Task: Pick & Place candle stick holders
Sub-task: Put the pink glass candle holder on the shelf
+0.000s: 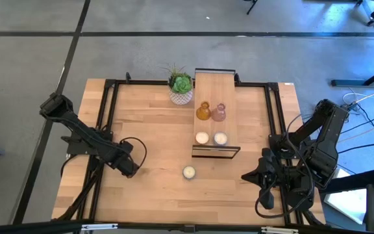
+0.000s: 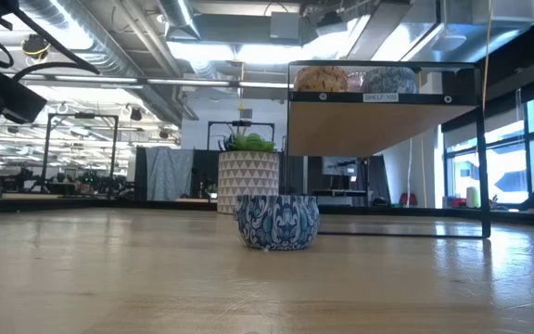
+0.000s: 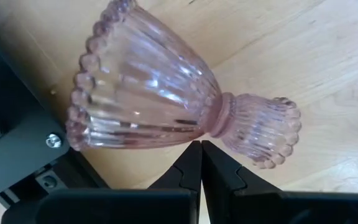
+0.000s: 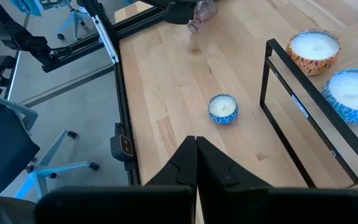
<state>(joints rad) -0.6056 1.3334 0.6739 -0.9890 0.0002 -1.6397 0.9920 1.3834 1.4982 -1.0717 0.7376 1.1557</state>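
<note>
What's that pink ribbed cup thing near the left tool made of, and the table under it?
The pink candle stick holder looks like translucent pressed glass: glossy highlights, ribbed walls, beaded rims, wood showing faintly through. The table looks like pale jointed wood planks with a smooth, fairly matte finish, though a veneer can't be ruled out.

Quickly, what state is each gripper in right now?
Left gripper: shut, pink candle holder just past it; grip unclear.
Right gripper: shut, holding nothing.
</note>
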